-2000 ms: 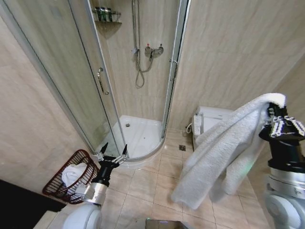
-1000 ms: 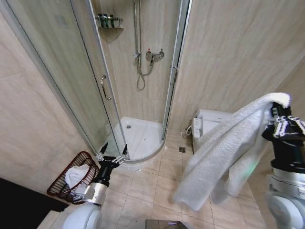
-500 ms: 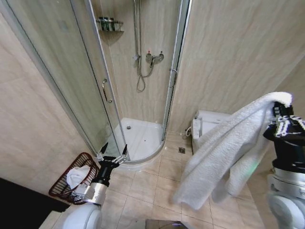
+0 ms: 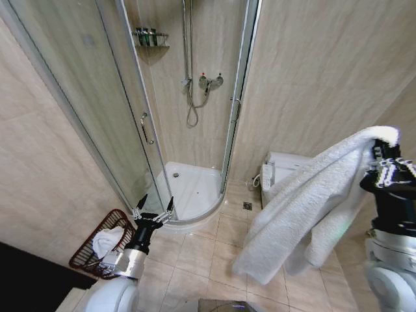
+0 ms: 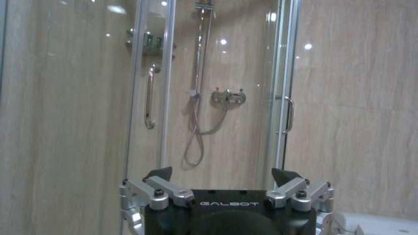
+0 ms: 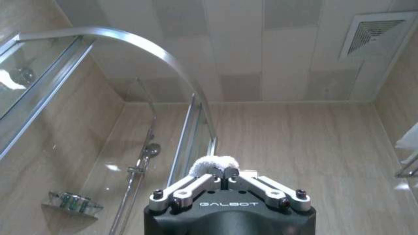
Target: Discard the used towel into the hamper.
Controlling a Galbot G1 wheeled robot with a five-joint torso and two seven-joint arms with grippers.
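Observation:
A big white towel (image 4: 305,208) hangs in long folds from my right gripper (image 4: 380,146), which is raised at the right of the head view and shut on the towel's top edge. The right wrist view shows a white tuft of towel (image 6: 210,164) pinched at my right gripper (image 6: 223,172). The hamper (image 4: 88,250), a dark reddish-brown wire basket, stands on the floor at lower left against the wall, with a white cloth (image 4: 106,242) inside. My left gripper (image 4: 153,207) is held low beside the hamper, open and holding nothing; it also appears in the left wrist view (image 5: 222,176).
A curved glass shower enclosure (image 4: 130,130) with a white tray (image 4: 192,185) fills the corner ahead. A white toilet (image 4: 279,169) stands right of it, partly behind the towel. Open beige floor tiles (image 4: 201,250) lie between the hamper and the towel.
The whole head view has shifted slightly, so the camera has moved; the hamper sits a little farther right in frame. Both arms keep their poses and the towel still hangs from the right gripper.

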